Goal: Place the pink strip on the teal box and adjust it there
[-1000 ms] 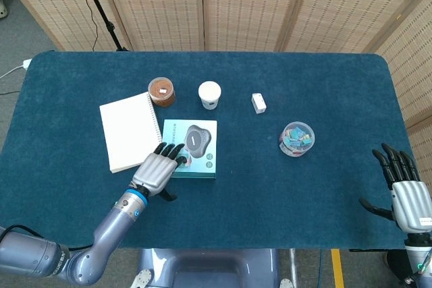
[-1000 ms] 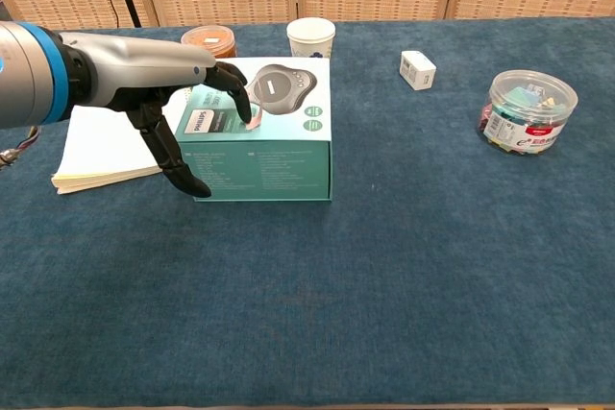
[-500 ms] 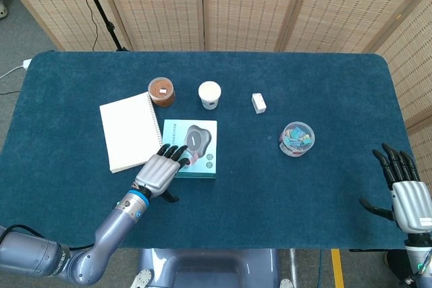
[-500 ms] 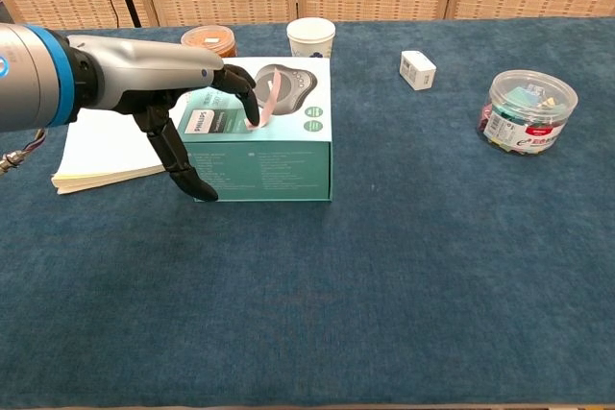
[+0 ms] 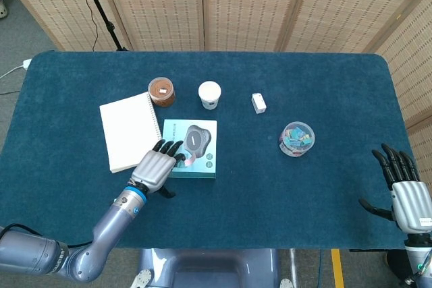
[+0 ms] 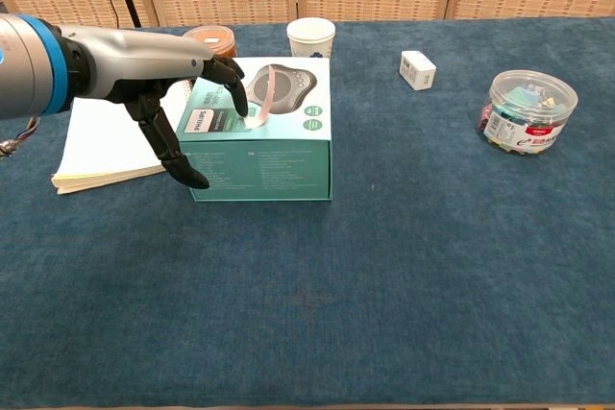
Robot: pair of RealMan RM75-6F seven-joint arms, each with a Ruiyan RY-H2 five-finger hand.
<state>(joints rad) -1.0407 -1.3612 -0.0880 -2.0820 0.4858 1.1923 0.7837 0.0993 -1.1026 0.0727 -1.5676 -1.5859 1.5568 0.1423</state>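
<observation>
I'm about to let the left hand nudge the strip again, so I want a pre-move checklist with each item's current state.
1. Pink strip on top of the teal box: ok.
2. Strip lying flat: not ok, it arches up off the lid.
3. Left hand at the strip: ok, its fingers meet the strip's near end.
4. Strip firmly held: not ok.
5. Right hand away from the box: ok, open at the table's edge.
6. Paper cup clear of the box: ok.
</observation>
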